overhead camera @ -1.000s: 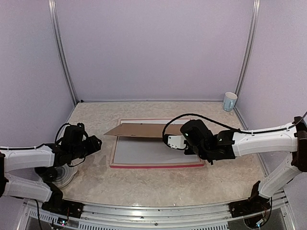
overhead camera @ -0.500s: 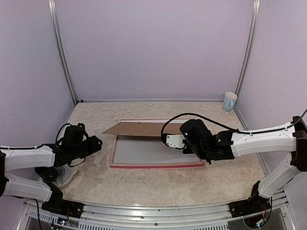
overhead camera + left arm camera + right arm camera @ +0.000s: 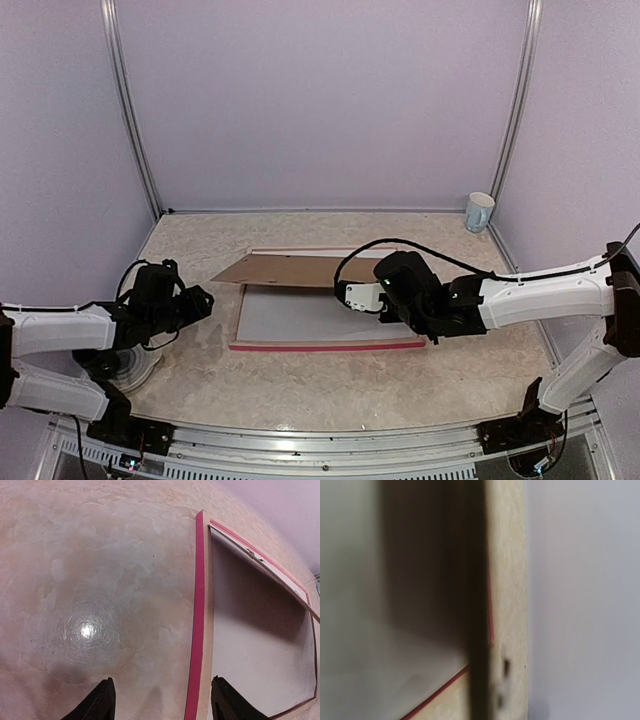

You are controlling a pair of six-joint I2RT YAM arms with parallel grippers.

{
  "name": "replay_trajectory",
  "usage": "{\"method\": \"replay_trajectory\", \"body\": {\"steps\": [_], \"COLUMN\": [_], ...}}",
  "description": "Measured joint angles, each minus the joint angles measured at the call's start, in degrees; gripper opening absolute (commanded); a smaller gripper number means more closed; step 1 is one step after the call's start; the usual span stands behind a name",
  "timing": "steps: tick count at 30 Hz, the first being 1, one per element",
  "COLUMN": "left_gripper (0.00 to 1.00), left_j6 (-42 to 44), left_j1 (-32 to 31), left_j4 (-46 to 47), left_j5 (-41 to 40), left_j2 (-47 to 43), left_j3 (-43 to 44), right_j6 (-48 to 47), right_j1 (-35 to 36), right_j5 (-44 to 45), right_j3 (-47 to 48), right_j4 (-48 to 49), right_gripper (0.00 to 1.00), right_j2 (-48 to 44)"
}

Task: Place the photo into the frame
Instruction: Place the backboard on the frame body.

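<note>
The frame [image 3: 330, 346] lies flat at the centre of the surface [image 3: 330, 392], pale wood back upward and pink-red outer edge showing. A pale sheet [image 3: 305, 318] fills its opening. A brown backing board [image 3: 290, 270] slants above the far half of the frame. The right tool [image 3: 344, 289] is clenched on the board's right end; its wrist view shows its blurred dark edge. The left tool [image 3: 162, 706] is released and grasps nothing, with its fingers [image 3: 104, 701] above bare surface just left of the frame's left rail [image 3: 199, 605]. A cup [image 3: 479, 212] stands at the far right corner.
</note>
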Motion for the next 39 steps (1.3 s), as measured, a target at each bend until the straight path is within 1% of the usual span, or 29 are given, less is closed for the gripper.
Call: {"method": "replay_trajectory", "body": {"steps": [39], "left_gripper": [0.65], "left_j6": [-0.85], "left_j1": [0.0], "left_j4": [1.07], "left_j5": [0.24], "left_j2": [0.0], "left_j3": [-1.55], "right_j6": [-0.37], "right_j1": [-0.39], "right_j5": [1.01], "right_j3": [-0.74], "right_j4": [-0.33], "right_gripper": [0.0], "right_j2": [-0.24]}}
